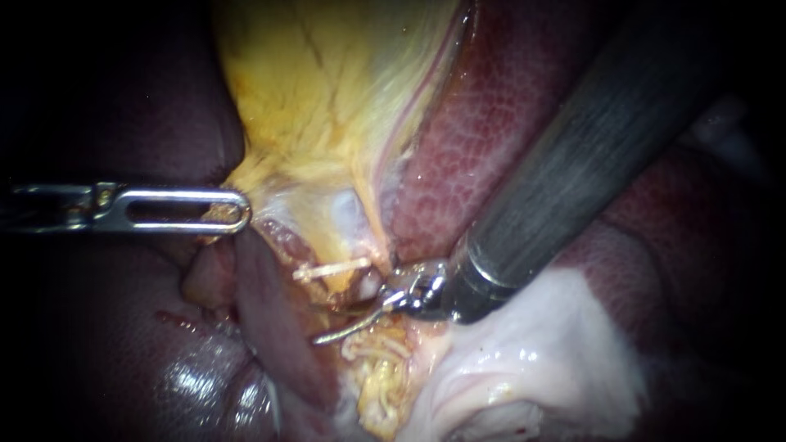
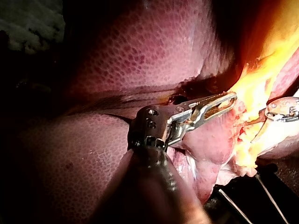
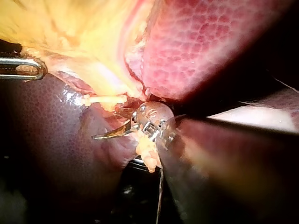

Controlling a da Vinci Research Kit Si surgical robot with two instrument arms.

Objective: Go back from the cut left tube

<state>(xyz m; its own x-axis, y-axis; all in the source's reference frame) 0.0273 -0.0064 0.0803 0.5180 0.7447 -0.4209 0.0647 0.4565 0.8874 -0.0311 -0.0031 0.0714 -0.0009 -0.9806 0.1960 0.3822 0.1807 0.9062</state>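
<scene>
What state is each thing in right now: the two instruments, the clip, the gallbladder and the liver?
left instrument: jaws shut on the gallbladder at its lower edge.
right instrument: jaws open, holding nothing, beside the clip.
clip: closed, in place under the gallbladder's lower end.
gallbladder: stretched taut, gripped at its edge.
liver: wet, lying bare beside the gallbladder.

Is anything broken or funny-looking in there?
Nothing looks broken. The one odd bit is a pale, stiff clip lying across soft tissue just above the right instrument, whose jaws are open. The left instrument grips yellow tissue.
</scene>
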